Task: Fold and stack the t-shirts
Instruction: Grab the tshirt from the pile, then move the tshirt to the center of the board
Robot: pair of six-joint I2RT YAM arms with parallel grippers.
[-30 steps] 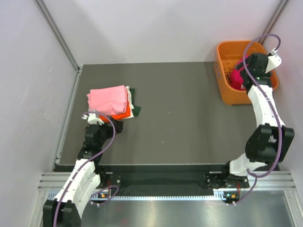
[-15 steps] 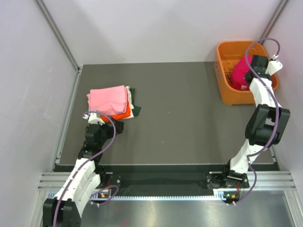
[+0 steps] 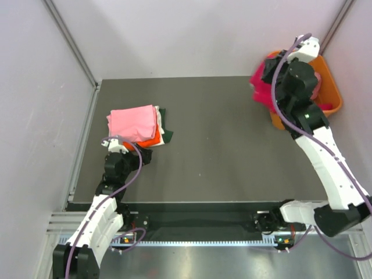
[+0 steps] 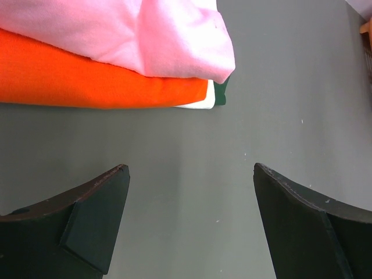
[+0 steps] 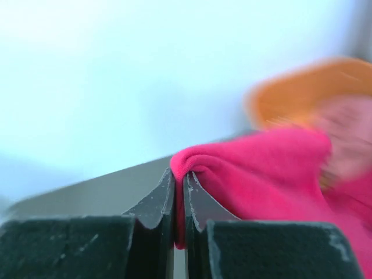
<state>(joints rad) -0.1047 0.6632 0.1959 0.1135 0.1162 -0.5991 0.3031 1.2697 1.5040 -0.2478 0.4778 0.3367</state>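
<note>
Right gripper [image 5: 179, 181] was clamped on the crimson-pink t-shirt [image 5: 261, 174] at the basket [image 3: 329, 82]; left gripper [image 4: 190, 170] gaped beside the stack [image 4: 116, 52]. Cloth likely needed lifting clear of the rim.

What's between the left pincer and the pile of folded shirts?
Only bare dark grey tabletop, between left pincer and pink-topped cloth shirt pile; left wrist view shows it.

No writing, label, brand, number or sign can be read in any view, whether on the stacked shirts [image 3: 136, 125], the crimson shirt [image 3: 260, 84], the orange basket [image 3: 332, 87] or the tabletop [image 3: 221, 145].
</note>
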